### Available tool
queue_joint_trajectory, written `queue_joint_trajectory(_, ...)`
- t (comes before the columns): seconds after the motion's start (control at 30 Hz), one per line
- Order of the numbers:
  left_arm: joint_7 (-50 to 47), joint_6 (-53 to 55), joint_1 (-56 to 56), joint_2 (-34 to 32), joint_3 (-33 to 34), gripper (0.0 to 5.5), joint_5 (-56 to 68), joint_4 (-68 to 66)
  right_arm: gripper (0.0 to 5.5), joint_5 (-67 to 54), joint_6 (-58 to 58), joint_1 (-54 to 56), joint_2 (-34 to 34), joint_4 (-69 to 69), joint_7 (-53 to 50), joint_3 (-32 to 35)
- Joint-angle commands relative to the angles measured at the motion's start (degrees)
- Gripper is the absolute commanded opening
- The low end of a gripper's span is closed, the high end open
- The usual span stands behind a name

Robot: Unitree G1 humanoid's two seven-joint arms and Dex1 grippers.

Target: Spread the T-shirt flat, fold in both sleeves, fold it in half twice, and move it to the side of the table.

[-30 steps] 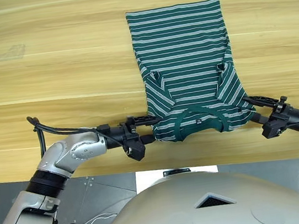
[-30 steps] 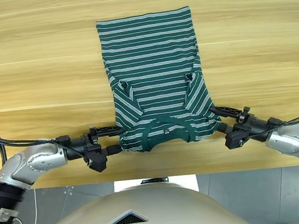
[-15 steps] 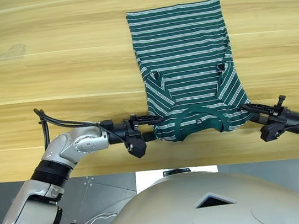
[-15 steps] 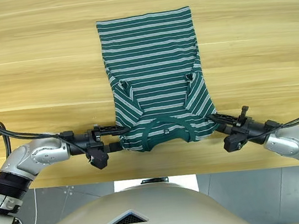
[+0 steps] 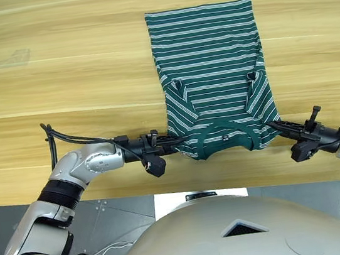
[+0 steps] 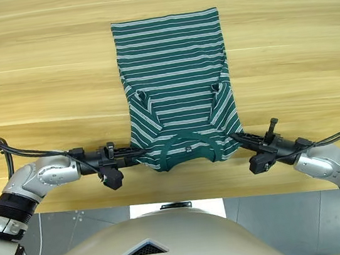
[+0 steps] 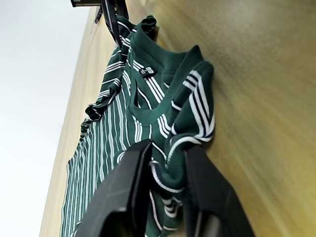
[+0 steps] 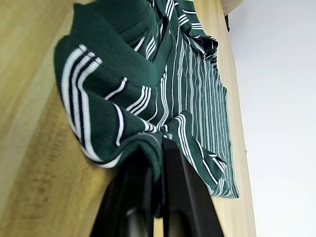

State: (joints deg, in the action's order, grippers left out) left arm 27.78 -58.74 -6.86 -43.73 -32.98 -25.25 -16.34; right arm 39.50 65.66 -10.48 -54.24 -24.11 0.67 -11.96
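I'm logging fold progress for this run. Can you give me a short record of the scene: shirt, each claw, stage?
T-shirt: green with white stripes, flat on the table, collar end toward the robot
sleeves: both folded in over the body
left claw: shut on the shoulder corner left of the collar
right claw: shut on the shoulder corner right of the collar
stage: halving folds not yet done

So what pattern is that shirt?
The shirt is dark green with thin white stripes, clearest in the left eye view.
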Motion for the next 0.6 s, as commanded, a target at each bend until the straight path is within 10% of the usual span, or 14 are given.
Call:
queue_joint_trajectory(0.03, 1.00, 4.55, 2.42, -0.71, -1.48, 0.52, -7.56, -6.33, 0.00, 0.79, -0.73, 1.14, 0.69, -0.40, 0.03, -0.24)
queue_joint_trajectory(0.6, -0.46, 5.80, 5.09, -2.74, 4.36, 0.09, -1.88, -4.83, 0.00, -3.81, 0.76, 7.78, 1.76, -1.89, 2.82, -1.34)
